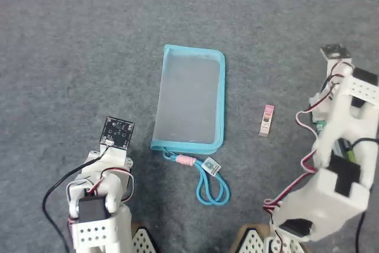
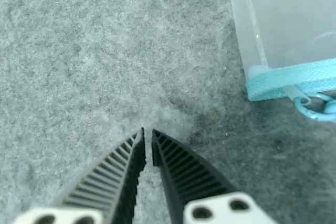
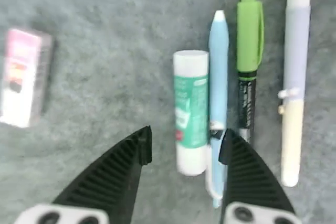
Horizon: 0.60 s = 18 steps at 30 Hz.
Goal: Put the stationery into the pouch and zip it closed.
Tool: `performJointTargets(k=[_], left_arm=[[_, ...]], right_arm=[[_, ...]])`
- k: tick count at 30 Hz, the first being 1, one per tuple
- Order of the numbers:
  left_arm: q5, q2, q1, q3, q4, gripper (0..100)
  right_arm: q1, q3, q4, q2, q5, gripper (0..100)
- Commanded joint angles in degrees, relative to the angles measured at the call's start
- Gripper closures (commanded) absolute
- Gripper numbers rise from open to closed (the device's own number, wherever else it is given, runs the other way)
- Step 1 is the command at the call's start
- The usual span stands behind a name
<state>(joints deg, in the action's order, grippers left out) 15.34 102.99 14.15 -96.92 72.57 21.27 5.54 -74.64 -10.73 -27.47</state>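
The translucent pouch [image 1: 189, 96] with teal trim lies flat mid-table, its zip end and teal strap loop [image 1: 212, 189] towards the arms. A pink eraser [image 1: 266, 120] lies to its right. My left gripper [image 2: 147, 132] is shut and empty over bare carpet, just short of the pouch's near corner [image 2: 294, 19]. My right gripper [image 3: 186, 142] is open, its fingers standing either side of the near end of a white-and-green glue stick [image 3: 190, 98]. Beside the stick lie a blue pen [image 3: 217, 77], a green marker [image 3: 249, 40] and a lavender-and-yellow pen [image 3: 294, 77]. The eraser [image 3: 23, 80] lies apart from them.
Grey carpet [image 1: 71, 57] covers the table up to a pale wall at the back. The left arm [image 1: 106, 205] stands at the front left. The right arm [image 1: 340, 146] rises along the right side and hides most of the pens there.
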Motion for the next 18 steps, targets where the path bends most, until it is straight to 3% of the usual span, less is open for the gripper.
performJointTargets(k=[1, 10, 18], left_arm=[[0.62, 1.05, 0.35, 0.31, 0.09, 98], [0.62, 1.05, 0.35, 0.31, 0.09, 98], [0.62, 1.05, 0.35, 0.31, 0.09, 98]], right_arm=[[-6.29, -2.99, -6.29, 8.22, 5.98, 79.3], [-23.78, -1.49, -4.53, 5.32, 19.96, 79.3], [-24.92, -0.62, 1.19, -5.14, 23.82, 79.4]])
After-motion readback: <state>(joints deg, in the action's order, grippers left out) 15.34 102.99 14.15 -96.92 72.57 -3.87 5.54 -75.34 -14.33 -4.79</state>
